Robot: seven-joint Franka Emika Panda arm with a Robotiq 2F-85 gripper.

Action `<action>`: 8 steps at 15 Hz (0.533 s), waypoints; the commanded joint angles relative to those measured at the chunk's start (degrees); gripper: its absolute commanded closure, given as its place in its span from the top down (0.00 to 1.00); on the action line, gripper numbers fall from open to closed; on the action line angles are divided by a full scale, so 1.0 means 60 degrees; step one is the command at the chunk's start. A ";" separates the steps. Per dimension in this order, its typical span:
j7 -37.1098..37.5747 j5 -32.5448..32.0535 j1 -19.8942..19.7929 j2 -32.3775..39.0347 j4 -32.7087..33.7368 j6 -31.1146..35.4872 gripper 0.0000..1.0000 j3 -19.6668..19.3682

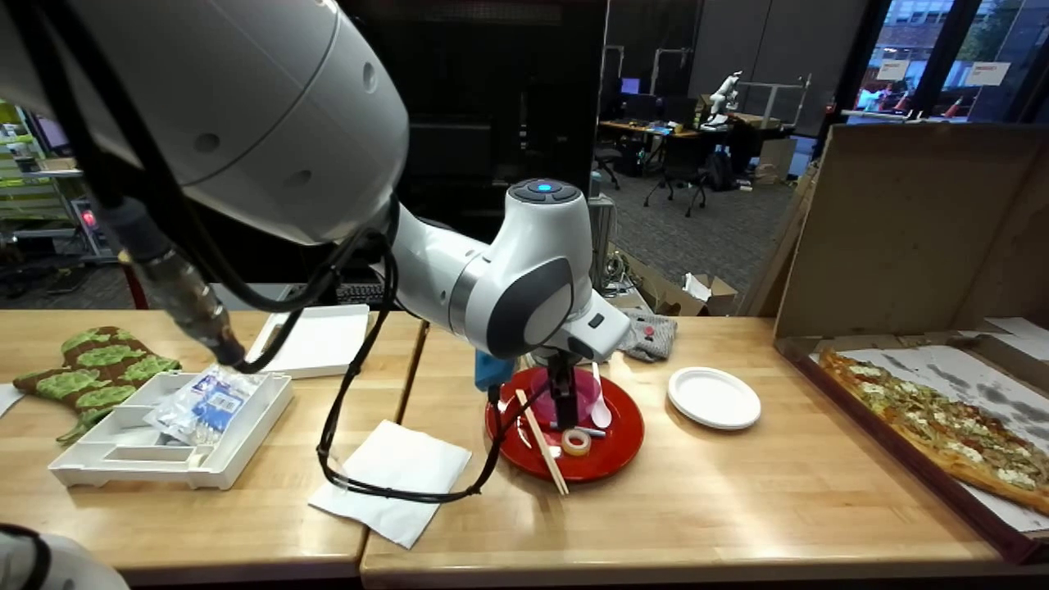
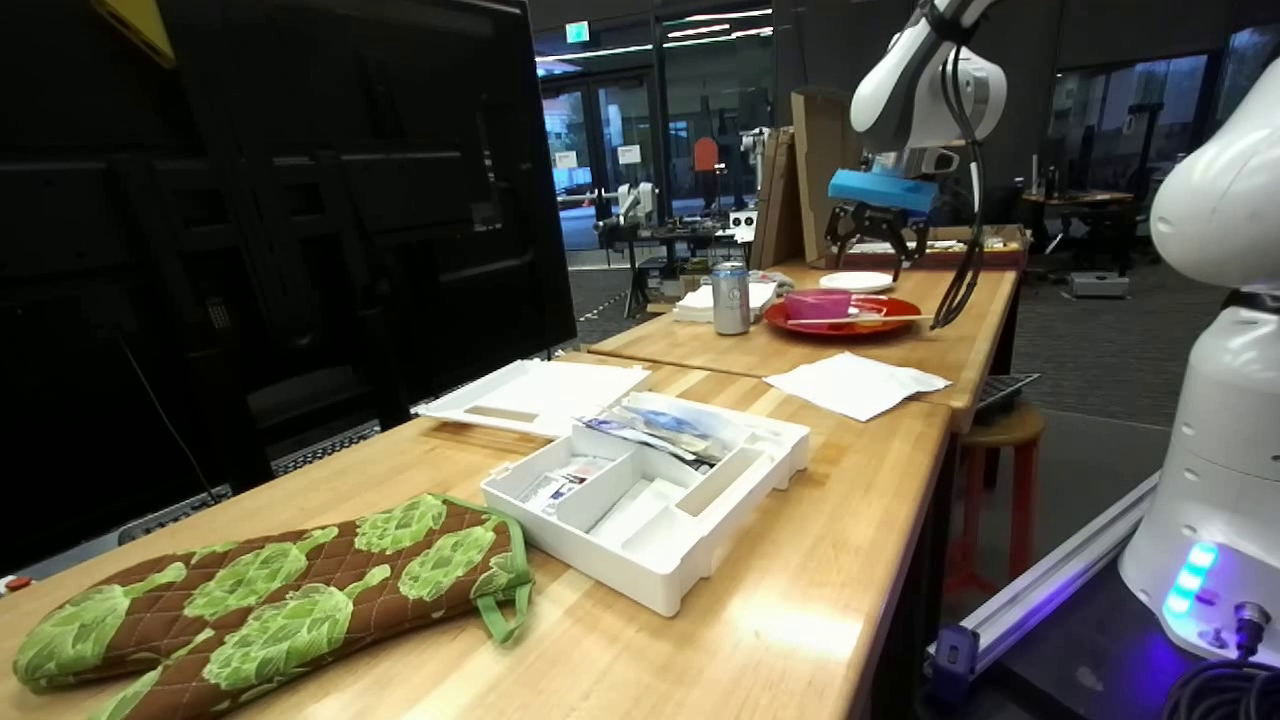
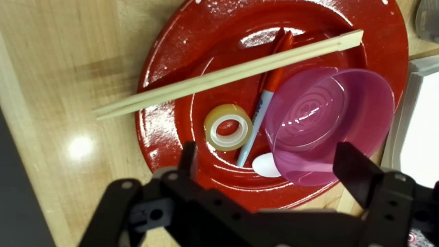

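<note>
The end effector (image 3: 266,152) stands wide open above a red plate (image 3: 166,63) on the wooden surface (image 3: 68,34). On the plate, a pink bowl (image 3: 372,103) sits just beside a red-capped pen (image 3: 266,99) and a white spoon (image 3: 265,165), with a roll of tape (image 3: 228,110) on the pen's other side. A pair of chopsticks (image 3: 219,78) lies across the plate and over the pen, its thin ends sticking out past the rim.

Hand (image 3: 266,150) spread above red plate (image 3: 202,48), chopsticks (image 3: 226,77) across marker (image 3: 264,104), tape roll (image 3: 228,141), purple bowl (image 3: 322,132)
</note>
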 commanded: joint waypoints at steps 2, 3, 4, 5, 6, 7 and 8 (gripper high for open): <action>-0.0435 0.0664 0.0376 0.0022 0.0334 -0.1120 1.00 -0.0138; -0.0460 0.0760 0.0419 0.0018 0.0398 -0.1303 1.00 -0.0148; -0.0507 0.0875 0.0464 0.0013 0.0468 -0.1414 1.00 -0.0165; -0.0510 0.0924 0.0483 0.0028 0.0535 -0.1498 1.00 -0.0162; -0.0430 0.0921 0.0470 0.0085 0.0634 -0.1538 1.00 -0.0151; -0.0446 0.0983 0.0481 0.0142 0.0756 -0.1630 1.00 -0.0167; -0.0486 0.1061 0.0486 0.0257 0.0969 -0.1808 1.00 -0.0200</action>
